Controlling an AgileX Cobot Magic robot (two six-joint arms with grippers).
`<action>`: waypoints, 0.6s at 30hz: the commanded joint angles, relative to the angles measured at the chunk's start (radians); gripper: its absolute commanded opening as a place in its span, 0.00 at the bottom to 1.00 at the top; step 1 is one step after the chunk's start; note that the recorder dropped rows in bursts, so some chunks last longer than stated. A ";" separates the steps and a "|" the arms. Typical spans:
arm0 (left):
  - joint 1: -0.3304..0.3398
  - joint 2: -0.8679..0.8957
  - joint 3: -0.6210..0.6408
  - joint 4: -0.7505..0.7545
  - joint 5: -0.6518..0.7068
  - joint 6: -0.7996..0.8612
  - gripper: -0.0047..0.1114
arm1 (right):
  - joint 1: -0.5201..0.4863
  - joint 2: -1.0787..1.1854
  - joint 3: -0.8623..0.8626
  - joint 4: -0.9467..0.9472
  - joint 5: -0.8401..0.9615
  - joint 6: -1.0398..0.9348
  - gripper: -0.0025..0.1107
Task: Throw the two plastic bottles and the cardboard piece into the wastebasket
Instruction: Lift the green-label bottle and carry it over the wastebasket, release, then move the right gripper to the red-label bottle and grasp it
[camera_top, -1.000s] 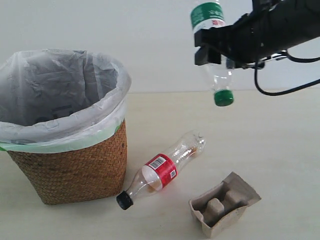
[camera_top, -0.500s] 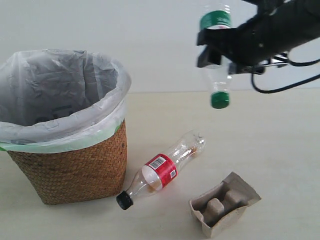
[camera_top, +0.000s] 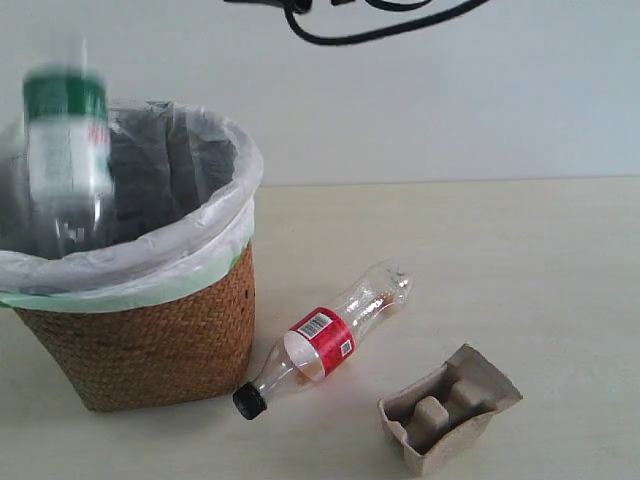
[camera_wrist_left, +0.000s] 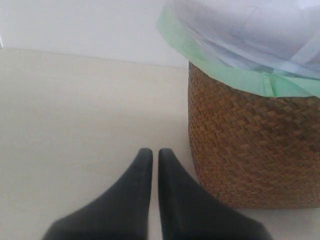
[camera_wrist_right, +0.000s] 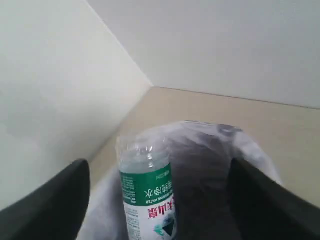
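Note:
The green-label bottle (camera_top: 66, 140) is a blurred streak over the wastebasket (camera_top: 150, 340), its lower end inside the white bag. In the right wrist view that bottle (camera_wrist_right: 147, 200) stands free between the wide-apart fingers (camera_wrist_right: 50, 200) of my right gripper (camera_wrist_right: 159, 167), which is open above the bag (camera_wrist_right: 215, 165). The red-label bottle (camera_top: 325, 340) lies on the table beside the basket, black cap towards the front. The cardboard piece (camera_top: 450, 405) sits at the front right. My left gripper (camera_wrist_left: 151, 152) is shut and empty, low beside the wicker wall (camera_wrist_left: 250, 150).
A black cable (camera_top: 380, 25) loops along the top edge of the exterior view; neither arm's body shows there. A pale wall stands behind the beige table (camera_top: 520, 260).
The right arm swung left from above the table's right side to over the wastebasket and left the exterior view. Its gripper opened, and the green-label bottle now drops into the bag.

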 joint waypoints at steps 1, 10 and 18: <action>-0.004 -0.003 0.004 0.002 0.000 -0.003 0.07 | -0.047 0.011 -0.003 -0.378 0.105 0.245 0.64; -0.004 -0.003 0.004 0.002 0.000 -0.003 0.07 | -0.187 0.026 0.000 -0.671 0.504 0.412 0.64; -0.004 -0.003 0.004 0.002 0.000 -0.003 0.07 | -0.180 0.045 0.121 -0.667 0.565 0.512 0.64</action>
